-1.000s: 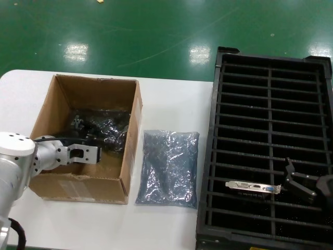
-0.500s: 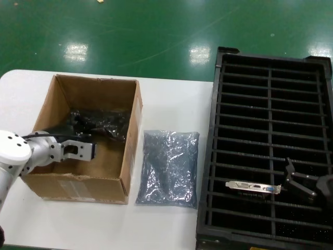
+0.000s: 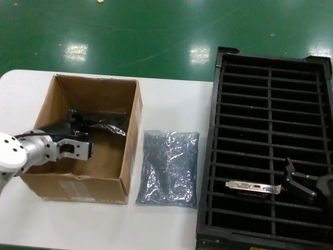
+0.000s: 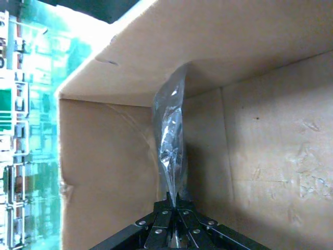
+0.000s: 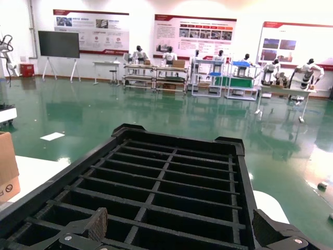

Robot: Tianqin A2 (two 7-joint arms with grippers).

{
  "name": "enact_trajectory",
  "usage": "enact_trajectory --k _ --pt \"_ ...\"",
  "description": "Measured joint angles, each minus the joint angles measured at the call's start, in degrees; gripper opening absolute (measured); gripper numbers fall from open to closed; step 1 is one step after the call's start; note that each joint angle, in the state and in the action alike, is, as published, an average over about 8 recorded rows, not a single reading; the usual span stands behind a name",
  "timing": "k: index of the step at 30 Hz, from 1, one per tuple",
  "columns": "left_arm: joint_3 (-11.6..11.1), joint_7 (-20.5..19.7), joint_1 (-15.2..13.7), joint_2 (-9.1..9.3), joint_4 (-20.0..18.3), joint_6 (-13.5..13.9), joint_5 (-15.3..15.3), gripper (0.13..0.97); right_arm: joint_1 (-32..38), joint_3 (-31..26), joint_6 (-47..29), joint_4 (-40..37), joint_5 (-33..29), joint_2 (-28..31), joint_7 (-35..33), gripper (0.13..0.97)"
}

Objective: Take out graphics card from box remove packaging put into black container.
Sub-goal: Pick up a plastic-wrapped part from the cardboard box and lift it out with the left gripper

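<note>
Inside the box, the left gripper has its fingers pinched shut on the end of a plastic bag, probably empty, lifting it off the box floor. Just right of the box an empty packaging lies flat. Farther right, a graphics card sits in the black container, beside the right gripper, fingers spread.
</note>
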Motion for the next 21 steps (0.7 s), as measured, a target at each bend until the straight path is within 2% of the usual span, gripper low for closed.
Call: enact_trajectory --k 6,12,16,21 --pt "0.4 -5.2 2.7 -2.45 -7.7 0.0 2.0 0.140 0.0 0.0 0.0 0.0 0.0 0.0 0.0 0.966" --pt "-0.2 -10.5 5.6 -5.36 -16.4 -0.6 4.1 0.140 0.0 0.0 0.0 0.0 0.0 0.0 0.0 0.966" --pt "-1.2 -13.9 7.8 -7.43 -22.5 -1.0 5.6 0.140 0.0 0.0 0.0 0.0 0.0 0.0 0.0 0.966" --pt "-3.8 -19.6 11.6 -10.52 -32.4 -1.0 8.8 0.140 0.0 0.0 0.0 0.0 0.0 0.0 0.0 0.966"
